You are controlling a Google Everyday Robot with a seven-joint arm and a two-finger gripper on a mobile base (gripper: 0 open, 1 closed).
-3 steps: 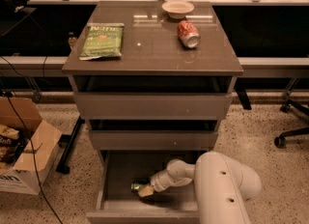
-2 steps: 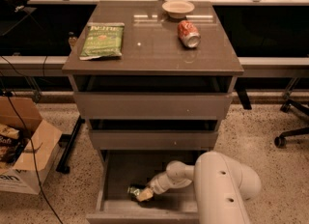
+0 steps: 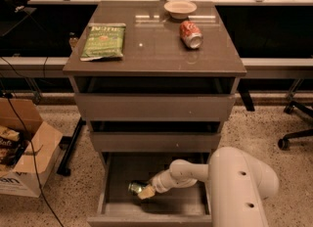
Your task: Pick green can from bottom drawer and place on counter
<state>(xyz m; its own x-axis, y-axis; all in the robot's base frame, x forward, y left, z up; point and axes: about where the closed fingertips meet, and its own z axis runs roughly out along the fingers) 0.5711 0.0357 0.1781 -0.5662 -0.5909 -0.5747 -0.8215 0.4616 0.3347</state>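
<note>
Reaching into the open bottom drawer [image 3: 122, 172], the end effector [image 3: 146, 192] meets the green can [image 3: 135, 188] left of centre, low in the drawer. Whether it grips the can cannot be told. The table [image 3: 156, 57] carries a red can [image 3: 190, 34], bowl [image 3: 180, 9] and bag [image 3: 103, 40].

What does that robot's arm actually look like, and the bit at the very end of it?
The arm is a smooth off-white shell. It has a fat rounded segment with a few small dark dots, which narrows to a slimmer rounded piece. No cables or lettering show. The gripper, down inside the bottom drawer, is a small cream-yellow tip.
</note>
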